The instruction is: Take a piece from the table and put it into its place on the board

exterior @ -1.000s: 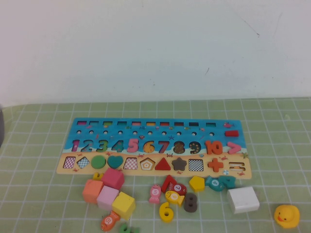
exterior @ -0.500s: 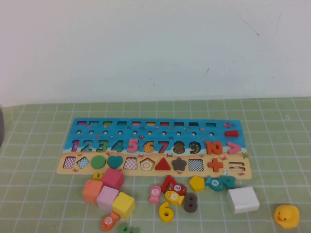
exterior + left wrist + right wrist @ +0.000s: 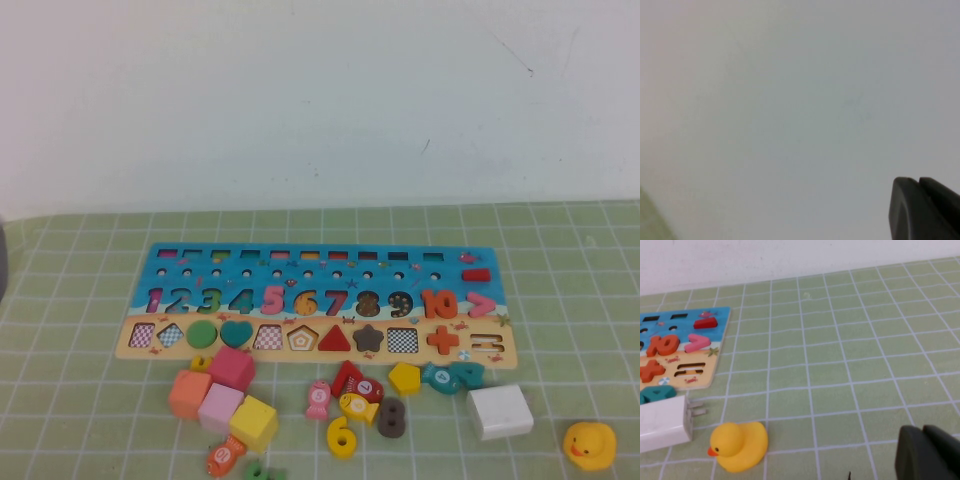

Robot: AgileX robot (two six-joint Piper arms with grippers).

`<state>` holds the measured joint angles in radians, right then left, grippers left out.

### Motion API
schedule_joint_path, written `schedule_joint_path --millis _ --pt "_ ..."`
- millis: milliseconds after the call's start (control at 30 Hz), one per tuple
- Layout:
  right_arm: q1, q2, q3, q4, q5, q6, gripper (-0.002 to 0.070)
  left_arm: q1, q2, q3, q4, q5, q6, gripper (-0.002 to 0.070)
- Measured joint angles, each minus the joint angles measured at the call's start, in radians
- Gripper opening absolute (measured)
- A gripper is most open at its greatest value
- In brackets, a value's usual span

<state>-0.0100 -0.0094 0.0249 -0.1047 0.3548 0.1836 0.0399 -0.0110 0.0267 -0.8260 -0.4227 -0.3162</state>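
Yellow piece (image 3: pixel 341 437), numeral 6, flat on the green checked cloth (image 3: pixel 560 280) just in front of the board (image 3: pixel 318 304), beside a dark numeral 8 (image 3: pixel 391 418). Left gripper (image 3: pixel 925 210) facing a blank wall, fingers pressed together, empty. Right gripper (image 3: pixel 930 452) low over the cloth near a rubber duck (image 3: pixel 738 445); fingers shut, empty.

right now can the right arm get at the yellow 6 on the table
Probably yes: the yellow 6 lies flat with open space above; the brown 8 sits close beside it. The right gripper, shut, hovers near the duck. The left gripper is shut, facing the wall.
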Motion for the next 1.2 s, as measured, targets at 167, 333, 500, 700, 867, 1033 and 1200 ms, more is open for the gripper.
schedule_joint_path --millis 167,333,500,700,867,1033,1200 --pt "0.0 0.0 0.0 0.0 0.0 0.0 -0.0001 0.0 0.008 -0.092 0.111 0.302 0.08 -0.0001" --pt "0.0 0.0 0.0 0.0 0.0 0.0 -0.0001 0.0 0.162 -0.31 0.26 0.629 0.274 -0.0001" --pt "0.0 0.0 0.0 0.0 0.002 0.0 -0.0001 0.0 0.411 -0.54 0.303 0.911 0.517 -0.0001" --pt "0.0 0.0 0.0 0.0 0.002 0.0 -0.0001 0.0 0.726 -0.775 0.316 1.134 0.736 -0.0001" --pt "0.0 0.0 0.0 0.0 0.002 0.0 -0.0001 -0.01 0.962 -0.922 0.337 1.253 0.831 -0.0001" --pt "0.0 0.0 0.0 0.0 0.002 0.0 -0.0001 -0.119 1.142 -0.995 0.469 1.254 0.796 -0.0001" --pt "0.0 0.0 0.0 0.0 0.002 0.0 -0.0001 -0.326 1.294 -1.026 0.652 1.252 0.615 -0.0001"
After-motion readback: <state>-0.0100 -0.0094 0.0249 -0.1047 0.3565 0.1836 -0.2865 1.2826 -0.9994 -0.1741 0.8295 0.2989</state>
